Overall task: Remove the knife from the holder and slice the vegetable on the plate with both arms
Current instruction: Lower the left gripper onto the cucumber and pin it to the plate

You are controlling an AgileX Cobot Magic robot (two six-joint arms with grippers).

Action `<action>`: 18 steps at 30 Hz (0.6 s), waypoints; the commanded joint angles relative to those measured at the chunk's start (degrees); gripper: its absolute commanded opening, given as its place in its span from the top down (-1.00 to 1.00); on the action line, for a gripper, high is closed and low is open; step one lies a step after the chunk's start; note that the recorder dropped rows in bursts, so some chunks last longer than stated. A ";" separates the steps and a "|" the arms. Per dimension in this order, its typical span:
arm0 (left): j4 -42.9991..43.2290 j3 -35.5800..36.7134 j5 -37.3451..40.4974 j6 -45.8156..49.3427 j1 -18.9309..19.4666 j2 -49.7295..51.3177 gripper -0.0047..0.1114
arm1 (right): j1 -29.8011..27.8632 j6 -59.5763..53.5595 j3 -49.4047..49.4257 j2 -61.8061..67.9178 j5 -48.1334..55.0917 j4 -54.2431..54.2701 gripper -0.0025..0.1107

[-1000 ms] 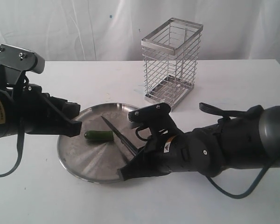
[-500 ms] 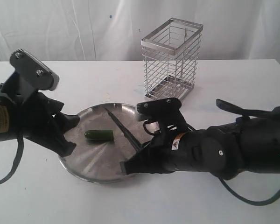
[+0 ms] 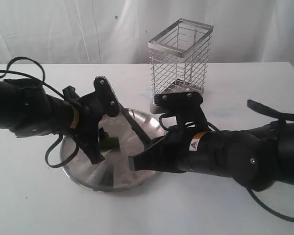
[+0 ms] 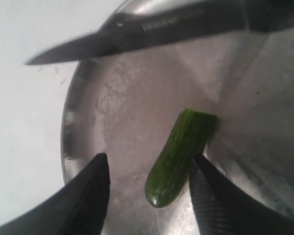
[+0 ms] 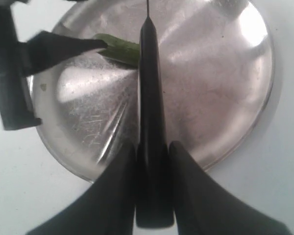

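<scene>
The small green vegetable lies on the steel plate. It sits just below the two fingers of my open left gripper. In the exterior view the left gripper is down over the plate, hiding most of the vegetable. My right gripper is shut on the black handle of the knife. The dark blade hangs over the plate just beyond the vegetable. The blade slants above the plate's right half.
The silver wire holder stands behind the plate, empty of the knife. The white table ends at a white curtain. The right arm's bulky body lies across the table right of the plate.
The left arm has swung in from the left and dropped its open gripper to just above the vegetable. The right arm has risen a little, still holding the knife over the plate.
</scene>
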 commanded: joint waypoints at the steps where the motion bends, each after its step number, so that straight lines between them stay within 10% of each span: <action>1: 0.16 -3.33 5.06 2.99 -0.32 4.63 -0.02 | -0.29 0.32 0.17 -2.48 -0.70 0.05 0.96; 10: -0.72 -3.92 6.28 1.68 -0.22 9.98 0.17 | -0.29 0.21 0.17 -3.25 0.79 0.05 0.96; 18: -3.66 -3.81 8.34 -25.32 -0.49 3.96 0.37 | -0.29 0.21 0.17 -3.25 0.92 0.05 0.96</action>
